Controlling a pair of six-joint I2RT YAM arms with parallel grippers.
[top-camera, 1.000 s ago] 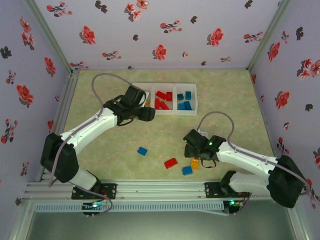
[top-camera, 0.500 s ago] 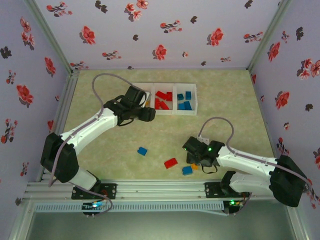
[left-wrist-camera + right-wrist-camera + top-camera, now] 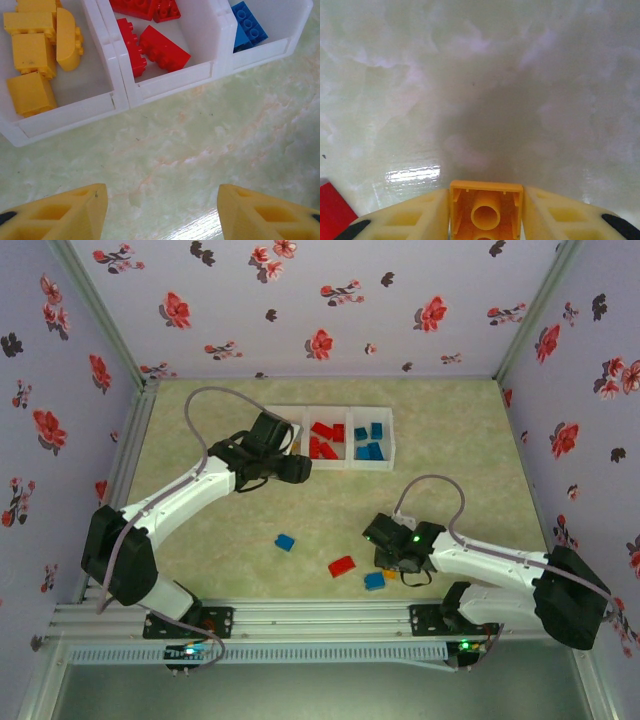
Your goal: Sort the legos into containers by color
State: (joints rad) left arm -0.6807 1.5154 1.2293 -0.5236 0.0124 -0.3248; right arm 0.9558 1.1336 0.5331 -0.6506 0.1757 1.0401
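In the right wrist view an orange-yellow lego (image 3: 486, 210) sits between my right gripper's (image 3: 486, 194) two fingers, hollow underside toward the camera, both pads against its sides. From above, that right gripper (image 3: 390, 562) is low over the table's front middle. A red lego (image 3: 342, 566) and two blue legos (image 3: 374, 581) (image 3: 285, 542) lie loose nearby. The containers (image 3: 330, 437) hold yellow legos (image 3: 35, 55), red legos (image 3: 155, 47) and blue legos (image 3: 247, 25) in separate bins. My left gripper (image 3: 162, 195) hangs open and empty just in front of the bins.
Flowered walls close in the table on three sides, with metal rails along the left and front edges. The corner of the loose red lego (image 3: 332, 212) lies just left of my right fingers. The bins' white front wall (image 3: 165, 82) stands close ahead of the left gripper.
My right gripper has moved down and toward the front onto the orange-yellow lego, and its fingers have closed on it. The left arm has stayed still.
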